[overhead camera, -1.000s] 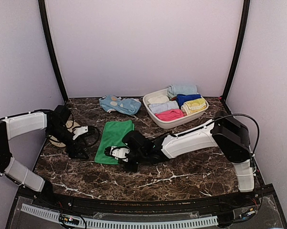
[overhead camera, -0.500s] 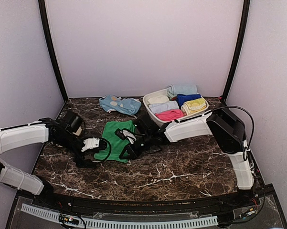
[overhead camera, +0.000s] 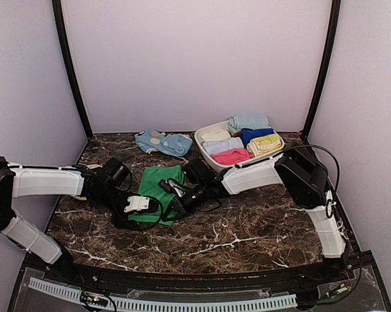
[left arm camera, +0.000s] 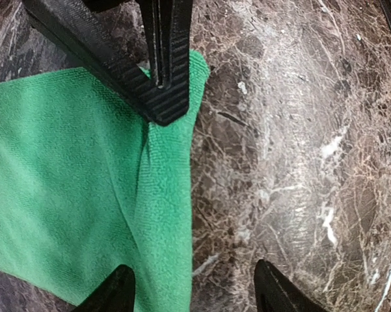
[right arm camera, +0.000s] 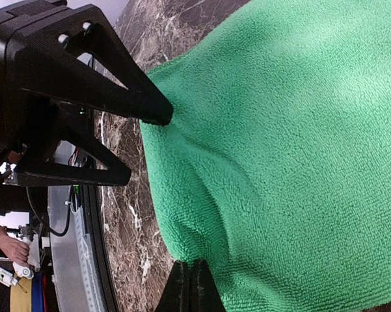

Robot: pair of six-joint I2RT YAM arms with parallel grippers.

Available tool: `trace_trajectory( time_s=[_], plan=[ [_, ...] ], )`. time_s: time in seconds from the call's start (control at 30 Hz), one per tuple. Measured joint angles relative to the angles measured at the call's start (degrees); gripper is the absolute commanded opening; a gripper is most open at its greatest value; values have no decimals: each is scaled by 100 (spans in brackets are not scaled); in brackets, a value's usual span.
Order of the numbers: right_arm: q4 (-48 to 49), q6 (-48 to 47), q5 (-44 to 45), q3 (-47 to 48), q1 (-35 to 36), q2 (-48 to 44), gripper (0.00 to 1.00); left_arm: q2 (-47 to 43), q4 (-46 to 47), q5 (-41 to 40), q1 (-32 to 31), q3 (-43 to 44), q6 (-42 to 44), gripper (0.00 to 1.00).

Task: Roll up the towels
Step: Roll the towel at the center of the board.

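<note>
Left wrist, clearer than top — right fingers (left arm camera: 166, 65) tight on green towel (left arm camera: 65, 195), left fingers (left arm camera: 117, 294) apart.

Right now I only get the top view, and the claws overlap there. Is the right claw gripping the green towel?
Observer: Yes, the right wrist view shows the right claw shut on the edge of the green towel.
Operator: And the left claw?
Observer: Open; its own camera shows one finger over the towel, the other over bare marble.
Operator: Is the cloth flat there?
Observer: No, it puckers where the right claw pinches it.
</note>
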Motion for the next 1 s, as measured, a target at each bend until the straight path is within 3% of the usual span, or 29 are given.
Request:
trace_trajectory(
  time_s=[0.13, 0.3, 0.4, 0.5, 0.53, 0.63, 0.7, 0.87, 1.0],
  plan=[
    [-7, 166, -166, 9, -52, 0, 0, 0, 243, -61, -7, -2, -4, 56],
    [-7, 317, -319, 28, -94, 0, 0, 35, 404, -114, -11, -31, -26, 31],
    [-2, 358, -354, 46, -127, 0, 0, 94, 439, -168, -22, -59, 20, 25],
    [2, 378, -369, 46, -151, 0, 0, 149, 452, -197, -22, -85, 15, 2],
    [4, 387, -376, 46, -155, 0, 0, 166, 466, -195, -22, -85, 13, 0],
    [0, 393, -411, 46, -166, 0, 0, 205, 472, -190, -22, -79, -31, 0],
    [0, 378, -422, 46, -177, -2, 6, 249, 459, -168, -22, -63, -55, 0],
    [-42, 101, -258, -164, -188, -219, 22, 332, 138, 48, -20, 160, -157, 0],
    [-74, -321, 144, -721, -210, -826, 42, 308, -317, 376, -20, 367, -262, 0]
  ],
)
